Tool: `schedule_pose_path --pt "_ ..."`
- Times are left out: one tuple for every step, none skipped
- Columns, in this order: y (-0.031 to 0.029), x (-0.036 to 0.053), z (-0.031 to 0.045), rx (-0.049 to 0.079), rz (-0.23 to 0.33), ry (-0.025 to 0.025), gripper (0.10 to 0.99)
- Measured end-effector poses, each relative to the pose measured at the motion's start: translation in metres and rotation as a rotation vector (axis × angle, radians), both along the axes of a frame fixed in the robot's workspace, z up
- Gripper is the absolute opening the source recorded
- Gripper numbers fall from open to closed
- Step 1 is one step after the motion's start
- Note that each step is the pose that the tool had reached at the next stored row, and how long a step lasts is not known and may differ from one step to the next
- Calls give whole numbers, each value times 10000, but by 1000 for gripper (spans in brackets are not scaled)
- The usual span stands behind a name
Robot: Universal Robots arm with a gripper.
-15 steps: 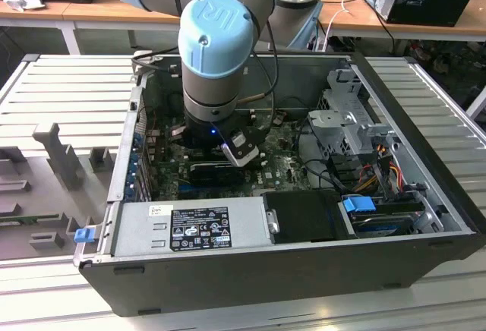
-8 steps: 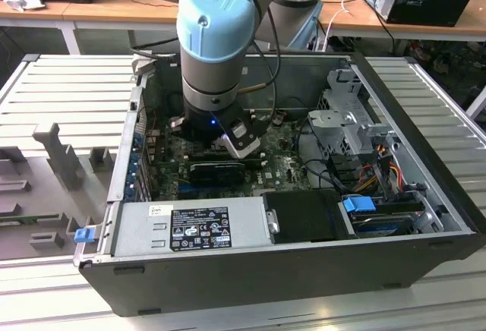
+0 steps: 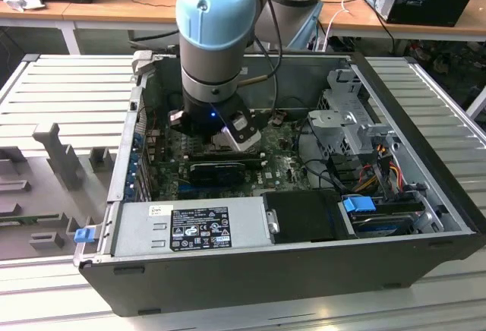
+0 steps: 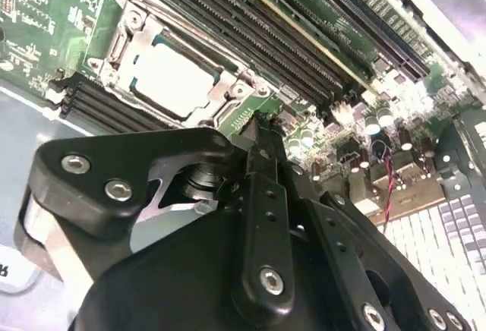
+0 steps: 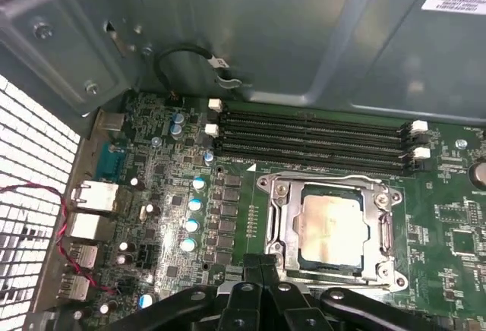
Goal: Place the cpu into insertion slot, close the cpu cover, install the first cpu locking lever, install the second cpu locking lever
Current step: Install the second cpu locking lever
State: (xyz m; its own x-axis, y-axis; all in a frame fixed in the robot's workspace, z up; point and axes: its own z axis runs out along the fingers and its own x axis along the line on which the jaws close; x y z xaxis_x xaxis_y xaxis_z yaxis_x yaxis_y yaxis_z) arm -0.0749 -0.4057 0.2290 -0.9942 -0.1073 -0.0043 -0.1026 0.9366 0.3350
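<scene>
1 arm (image 3: 216, 35) comes down into the open computer case (image 3: 228, 270) lying on its side in the middle of the exterior view. Starting at the exterior view's left, grey moulded fixtures (image 3: 61, 156) sit on the slatted table, well apart from the work. Next comes the case's power supply (image 3: 190, 228), along the lower edge. Above it the arm hangs over the green motherboard (image 5: 228, 217). In both wrist views the gripper (image 5: 262, 274) has its 2 black fingers (image 4: 262, 156) drawn together with nothing between them, poised just beside the insertion slot (image 5: 400, 278). The cpu (image 5: 330, 228) already lies flat in that slot, its pale metal face showing through the window of the cpu cover (image 5: 279, 225), which looks folded down over it. I cannot tell whether either locking lever is latched. 4 long black RAM slots (image 5: 311, 137) run alongside. The chip looks light, stiff and slick, with delicate contacts beneath, so I would only take it by its edges. The cover is thin, springy sheet metal, best pressed on its frame. At the exterior view's right stands the drive cage (image 3: 345, 115).
</scene>
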Motion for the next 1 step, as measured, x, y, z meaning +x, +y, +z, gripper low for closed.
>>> schedule_pose_path --pt "0 0 0 2 0 -1 106"
